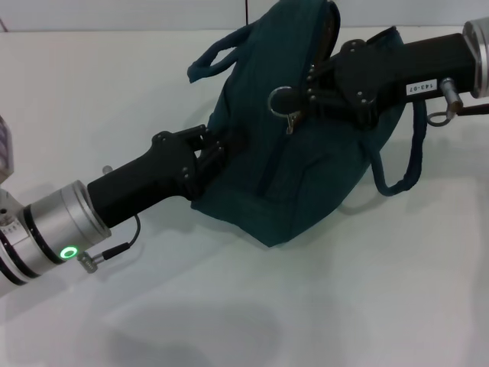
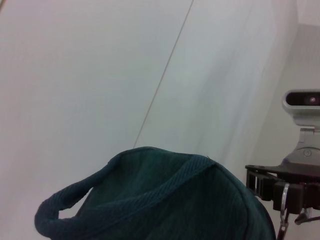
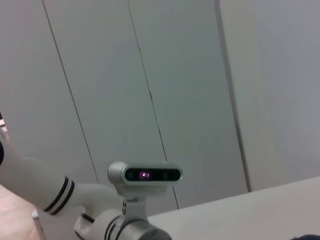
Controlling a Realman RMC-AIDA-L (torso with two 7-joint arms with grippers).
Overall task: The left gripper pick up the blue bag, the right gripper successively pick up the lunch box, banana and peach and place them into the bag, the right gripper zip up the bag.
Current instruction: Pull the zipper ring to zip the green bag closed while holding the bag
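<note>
Hands both on the blue bag (image 1: 306, 180): left hand (image 1: 218, 153) clamps its side, right hand (image 1: 309, 92) pinches the ring zipper pull (image 1: 281, 99). Bag lies tilted on the table (image 1: 114, 92), top pointing away.

Black left hand (image 1: 218, 153) on silver cuff with green ring light; right hand (image 1: 317, 88) black, apparently white-labelled.

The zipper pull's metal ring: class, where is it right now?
In the head view, the metal ring sits on the blue bag's upper side, at the right gripper's tip, centre-right.
</note>
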